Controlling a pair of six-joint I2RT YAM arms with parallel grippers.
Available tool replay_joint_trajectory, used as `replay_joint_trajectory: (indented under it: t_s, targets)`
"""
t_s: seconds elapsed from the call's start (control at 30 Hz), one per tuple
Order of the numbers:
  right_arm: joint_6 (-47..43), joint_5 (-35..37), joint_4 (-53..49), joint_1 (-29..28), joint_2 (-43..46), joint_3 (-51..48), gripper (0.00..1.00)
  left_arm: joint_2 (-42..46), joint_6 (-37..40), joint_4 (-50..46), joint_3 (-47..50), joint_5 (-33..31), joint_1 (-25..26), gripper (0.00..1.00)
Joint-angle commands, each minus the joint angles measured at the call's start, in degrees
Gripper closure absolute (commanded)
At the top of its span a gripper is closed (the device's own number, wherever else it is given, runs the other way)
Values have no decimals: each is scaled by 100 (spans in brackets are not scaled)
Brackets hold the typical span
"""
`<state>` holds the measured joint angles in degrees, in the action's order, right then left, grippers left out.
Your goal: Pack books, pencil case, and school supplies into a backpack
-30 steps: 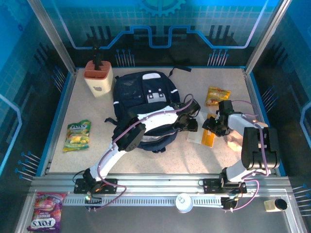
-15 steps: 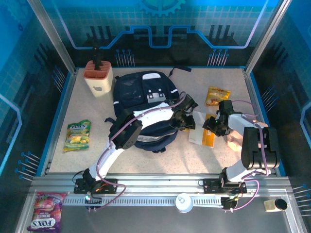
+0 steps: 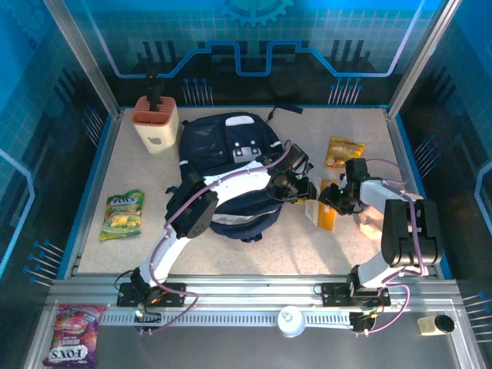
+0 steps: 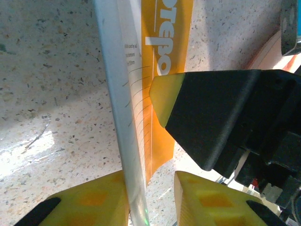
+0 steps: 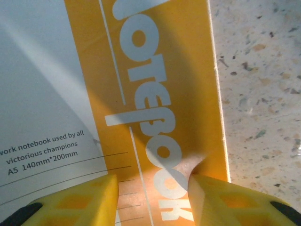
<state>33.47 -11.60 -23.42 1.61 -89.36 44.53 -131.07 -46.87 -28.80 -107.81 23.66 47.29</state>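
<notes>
Notebook (image 3: 326, 215), white with an orange band down one side, sits on the table (image 3: 269, 246) at 3 o'clock from the backpack (image 3: 223, 146), just beside it and outside it. You have both arms at it. Your left gripper (image 3: 302, 190) reaches across the backpack and meets the notebook from its 10 o'clock side. Your right gripper (image 3: 331, 201) meets it from 3 o'clock.

In the left wrist view you see the notebook edge-on. Its white edge runs from 12 o'clock down to 6 o'clock and passes between the two yellow fingers (image 4: 89, 200). It lies against the finger at 7 o'clock, and a strip of bare table shows between it and the finger at 5 o'clock, so those jaws stand apart and are not clamped on it. The same view shows one black, yellow-tipped finger of the right gripper against the orange band.

In the right wrist view you look straight at the cover. Both yellow fingers (image 5: 70, 202) sit at the bottom with the orange band spanning the gap between them, jaws apart and nothing pinched. The cover buckles slightly by the finger at 5 o'clock.

A yellow-orange snack packet (image 3: 343, 151) lies at 1 o'clock from the notebook, apart from it.
</notes>
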Motion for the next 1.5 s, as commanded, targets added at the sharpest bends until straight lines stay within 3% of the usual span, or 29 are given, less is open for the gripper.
replay_joint_trajectory:
  t_s: [0.0, 0.33, 0.57, 0.83, 1.1, 1.47]
  targets:
    - [72, -297, -216, -172, -204, -86, 57, -141, -61, -38, 32, -25, -11, 72]
    - [260, -403, 127, -202, 224, -167, 55, 360, 298, -240, 161, -727, -69, 100]
    - [932, -987, 1096, -244, 1194, -569, 43, 1284, 377, -4, 667, -1062, -332, 100]
    - [2544, -1650, 3079, -791, 1806, -1106, 23, 2728, -192, 1067, 2091, -1259, -997, 100]
    - [4126, -1370, 4876, -1648, 1701, -1287, 12, 4065, -1096, 2248, 3638, -1812, -1521, 100]
    - [6034, -528, 7658, -2912, 539, -1304, 13, 4845, -1885, 3062, 4601, -2353, -1615, 100]
